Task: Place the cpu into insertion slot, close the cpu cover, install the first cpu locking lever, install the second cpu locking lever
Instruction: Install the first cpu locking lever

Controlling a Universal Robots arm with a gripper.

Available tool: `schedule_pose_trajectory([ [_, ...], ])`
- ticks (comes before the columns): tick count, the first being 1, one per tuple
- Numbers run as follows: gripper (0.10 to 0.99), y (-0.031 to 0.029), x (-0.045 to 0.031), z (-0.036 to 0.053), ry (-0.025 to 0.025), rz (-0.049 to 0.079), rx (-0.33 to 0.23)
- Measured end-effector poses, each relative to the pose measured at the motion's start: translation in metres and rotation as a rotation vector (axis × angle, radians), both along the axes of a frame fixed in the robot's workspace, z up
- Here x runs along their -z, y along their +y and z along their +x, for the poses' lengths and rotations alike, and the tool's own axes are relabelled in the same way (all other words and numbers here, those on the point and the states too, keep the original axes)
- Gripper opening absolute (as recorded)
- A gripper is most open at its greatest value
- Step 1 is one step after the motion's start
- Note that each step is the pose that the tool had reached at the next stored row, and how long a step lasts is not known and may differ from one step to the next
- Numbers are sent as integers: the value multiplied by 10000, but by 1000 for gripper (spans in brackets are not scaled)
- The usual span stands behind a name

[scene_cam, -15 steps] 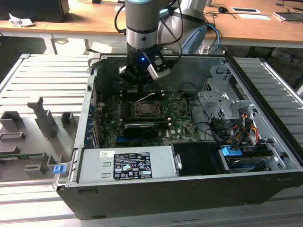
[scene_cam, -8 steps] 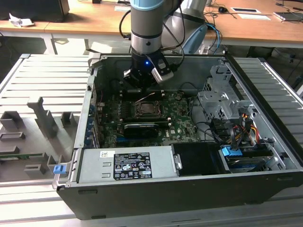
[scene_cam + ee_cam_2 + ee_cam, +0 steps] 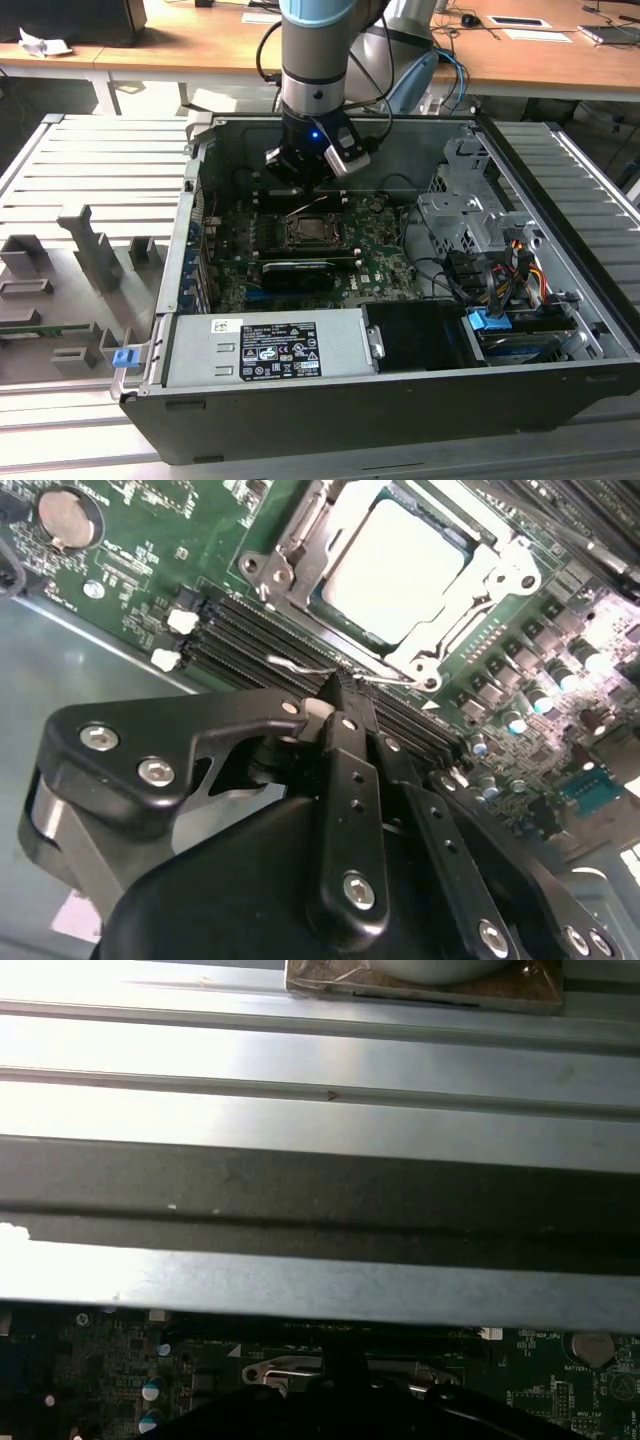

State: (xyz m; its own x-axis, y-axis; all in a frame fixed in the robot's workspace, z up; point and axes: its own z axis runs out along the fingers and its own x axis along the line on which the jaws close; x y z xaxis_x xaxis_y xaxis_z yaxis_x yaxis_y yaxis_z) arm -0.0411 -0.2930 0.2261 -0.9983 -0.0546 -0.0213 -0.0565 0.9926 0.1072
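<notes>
The cpu [image 3: 400, 565], with its dull silver top, lies in the insertion slot [image 3: 315, 232] on the green motherboard. The cpu cover [image 3: 290, 550], a silver frame, lies flat around the chip. A thin wire locking lever [image 3: 290, 663] runs across the memory slots just beside the socket. My gripper [image 3: 340, 690] has its black fingers pressed together on this wire. In the exterior view the gripper [image 3: 303, 185] hangs just behind the socket inside the open case, and the lever [image 3: 305, 208] slants up to it.
A grey power supply box [image 3: 270, 350] sits at the case front, with a long black expansion card [image 3: 295, 272] behind it. The drive cage [image 3: 470, 215] and cables [image 3: 510, 270] stand toward the exterior view's right. The case wall [image 3: 320, 1120] rises close behind the gripper.
</notes>
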Motion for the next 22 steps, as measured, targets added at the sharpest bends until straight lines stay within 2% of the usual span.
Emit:
schedule_pose_trajectory([
  [7, 106, 7, 25, 83, 0, 0, 0],
  [16, 106, 25, 89, 127, 0, 0, 0],
  [22, 106, 30, 125, 188, 0, 0, 0],
])
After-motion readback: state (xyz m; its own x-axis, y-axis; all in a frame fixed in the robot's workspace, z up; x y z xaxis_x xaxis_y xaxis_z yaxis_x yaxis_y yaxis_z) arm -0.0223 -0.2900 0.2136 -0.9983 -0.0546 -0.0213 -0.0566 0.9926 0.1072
